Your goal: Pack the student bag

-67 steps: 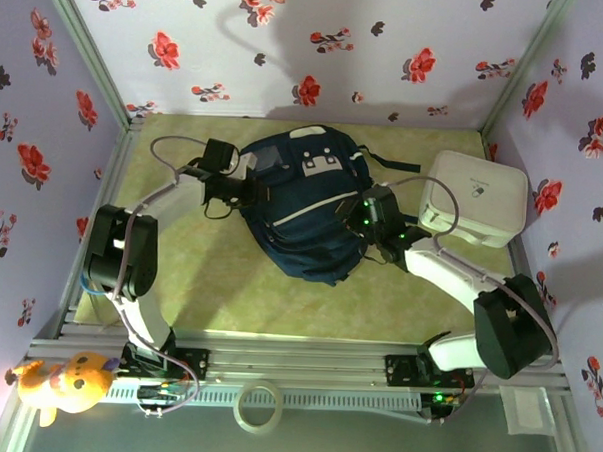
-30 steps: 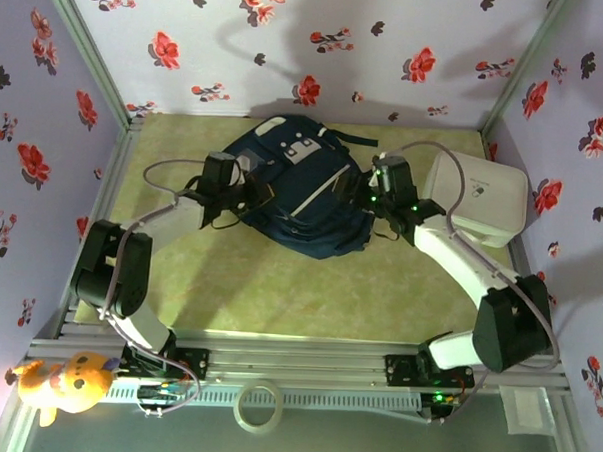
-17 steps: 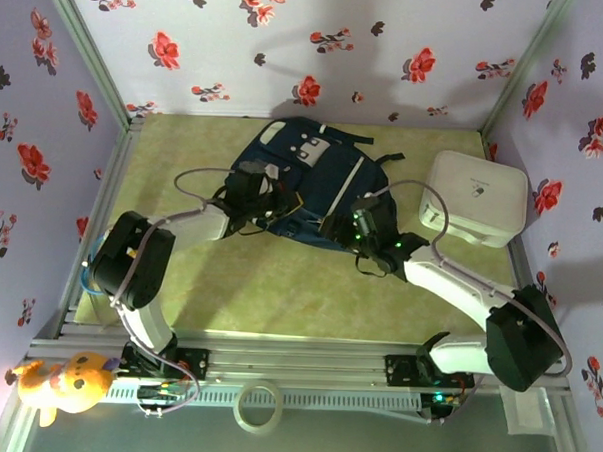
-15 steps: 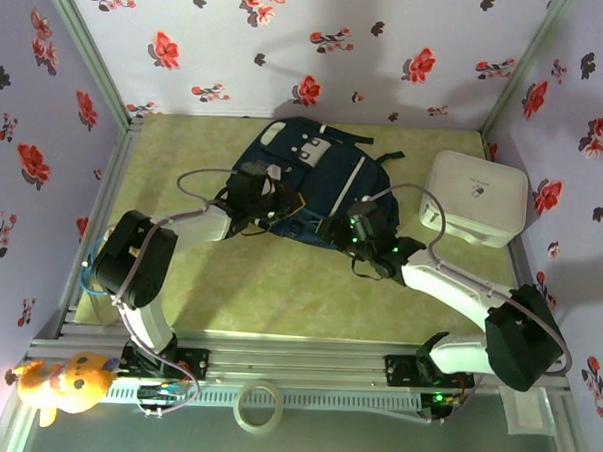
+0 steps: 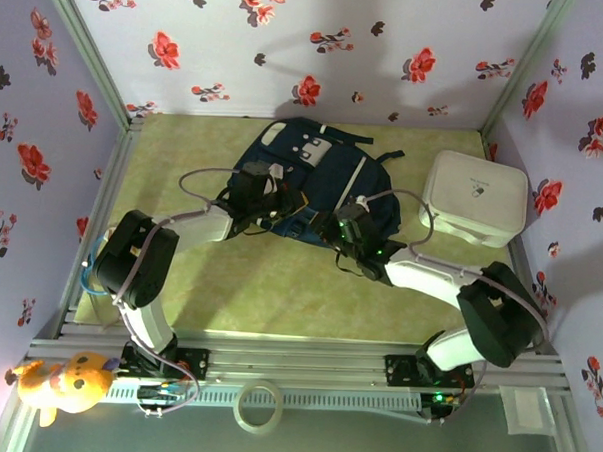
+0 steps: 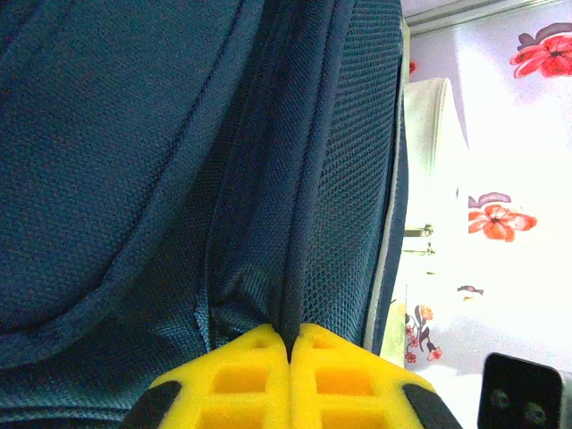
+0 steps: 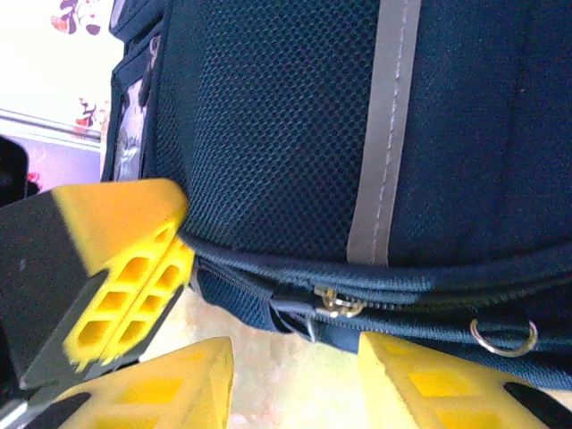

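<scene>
Bright, even light; wrist-view backgrounds overexposed

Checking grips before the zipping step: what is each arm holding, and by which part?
The left fingers pinch a fabric ridge of the bag. The right fingers hold nothing: they stand apart, close to the zip pull.

Floral walls (image 5: 289, 45), yellow-green mat (image 5: 258, 294)

Navy-blue student bag (image 5: 318, 182), grey stripe (image 7: 384, 134)
</scene>
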Controlling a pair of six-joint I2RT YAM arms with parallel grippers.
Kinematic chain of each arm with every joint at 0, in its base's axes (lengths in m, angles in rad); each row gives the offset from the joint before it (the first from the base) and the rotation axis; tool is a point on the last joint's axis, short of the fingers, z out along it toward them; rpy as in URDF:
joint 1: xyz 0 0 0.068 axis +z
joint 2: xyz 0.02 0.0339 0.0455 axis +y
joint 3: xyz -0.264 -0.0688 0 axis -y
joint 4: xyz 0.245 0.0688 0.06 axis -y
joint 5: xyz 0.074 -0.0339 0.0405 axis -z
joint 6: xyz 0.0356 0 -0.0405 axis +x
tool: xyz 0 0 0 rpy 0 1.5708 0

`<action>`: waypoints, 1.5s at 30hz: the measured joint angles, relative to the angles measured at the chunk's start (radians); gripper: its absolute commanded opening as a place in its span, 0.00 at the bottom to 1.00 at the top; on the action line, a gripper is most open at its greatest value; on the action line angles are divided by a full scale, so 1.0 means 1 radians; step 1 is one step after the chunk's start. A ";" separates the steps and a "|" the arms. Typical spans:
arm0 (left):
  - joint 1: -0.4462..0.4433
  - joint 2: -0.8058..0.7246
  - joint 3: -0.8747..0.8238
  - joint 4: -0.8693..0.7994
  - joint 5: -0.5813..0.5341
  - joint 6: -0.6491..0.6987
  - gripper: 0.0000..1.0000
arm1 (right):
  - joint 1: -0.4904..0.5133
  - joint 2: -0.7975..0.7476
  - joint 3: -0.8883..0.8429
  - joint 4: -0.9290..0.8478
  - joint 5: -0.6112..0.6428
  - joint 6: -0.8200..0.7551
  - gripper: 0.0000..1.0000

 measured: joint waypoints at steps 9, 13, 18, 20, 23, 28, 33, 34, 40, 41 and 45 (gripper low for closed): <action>0.000 0.000 0.000 0.002 0.006 0.000 0.00 | 0.000 0.056 0.004 0.066 0.038 0.027 0.36; 0.000 0.000 0.000 0.004 0.006 0.000 0.00 | 0.001 0.060 0.004 0.069 0.057 0.045 0.35; 0.000 0.000 0.000 0.010 0.009 -0.001 0.00 | 0.001 0.085 0.021 0.068 0.073 0.052 0.33; 0.000 0.000 0.000 0.010 0.009 -0.001 0.00 | 0.001 0.095 0.027 0.066 0.075 0.052 0.32; 0.000 0.000 0.000 0.010 0.009 0.000 0.00 | 0.001 0.098 0.033 0.056 0.079 0.052 0.31; 0.000 0.000 0.000 0.014 0.009 0.000 0.00 | 0.004 0.097 0.035 0.044 0.092 0.051 0.26; 0.000 0.000 0.000 0.016 0.010 -0.001 0.00 | 0.006 0.092 0.035 0.018 0.111 0.059 0.14; 0.000 0.000 0.000 0.017 0.010 -0.001 0.00 | 0.006 0.087 0.035 0.013 0.114 0.060 0.13; -0.005 0.000 -0.001 0.032 0.025 -0.001 0.00 | 0.005 0.011 0.028 -0.063 0.121 0.059 0.12; -0.007 0.000 -0.001 0.032 0.030 -0.001 0.00 | 0.005 -0.010 0.024 -0.087 0.122 0.057 0.11; -0.013 0.000 -0.006 0.037 0.037 0.000 0.00 | 0.006 -0.089 -0.020 -0.164 0.135 0.044 0.11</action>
